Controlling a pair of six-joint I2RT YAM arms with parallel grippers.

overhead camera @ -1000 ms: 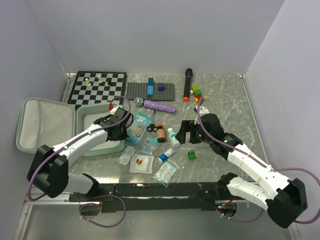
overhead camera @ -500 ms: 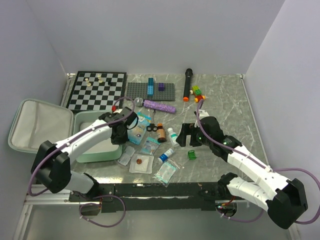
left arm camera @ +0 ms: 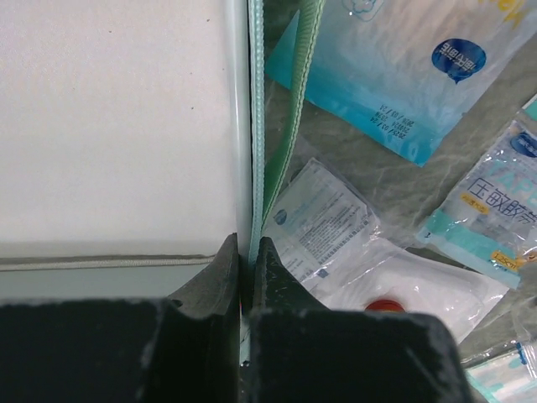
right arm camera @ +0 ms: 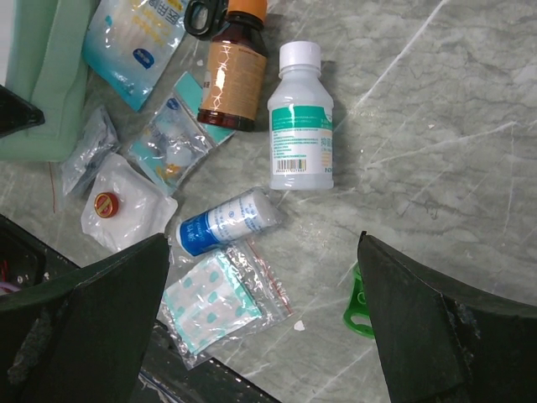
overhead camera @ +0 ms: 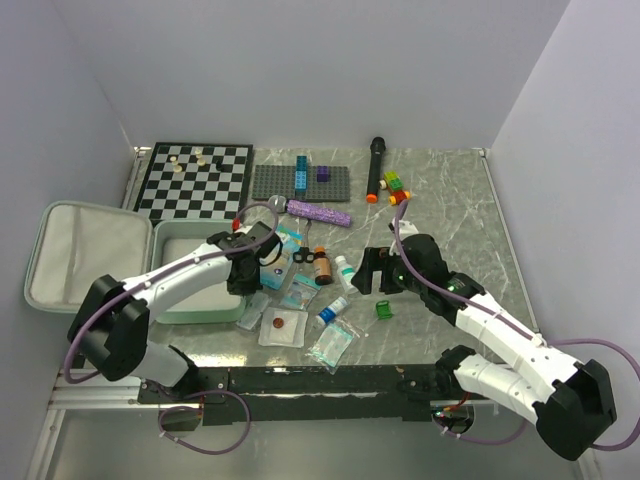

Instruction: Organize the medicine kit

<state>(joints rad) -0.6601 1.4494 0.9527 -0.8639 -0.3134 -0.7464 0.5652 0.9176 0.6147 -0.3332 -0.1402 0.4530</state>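
Mint-green and lying open, the medicine kit sits at the left of the marbled counter, its grey-lined lid flat to the left and its tray half next to a scatter of sachets. The left gripper is pinched almost closed on the tray's right-hand zip rim, one finger on each side of the thin edge. The right gripper hangs with its jaws spread wide and nothing between them, just right of a white bottle and a brown bottle.

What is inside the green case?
Only pale grey lining shows in both halves of the medicine kit. The left arm lies across the right half, so part of its inside is hidden.
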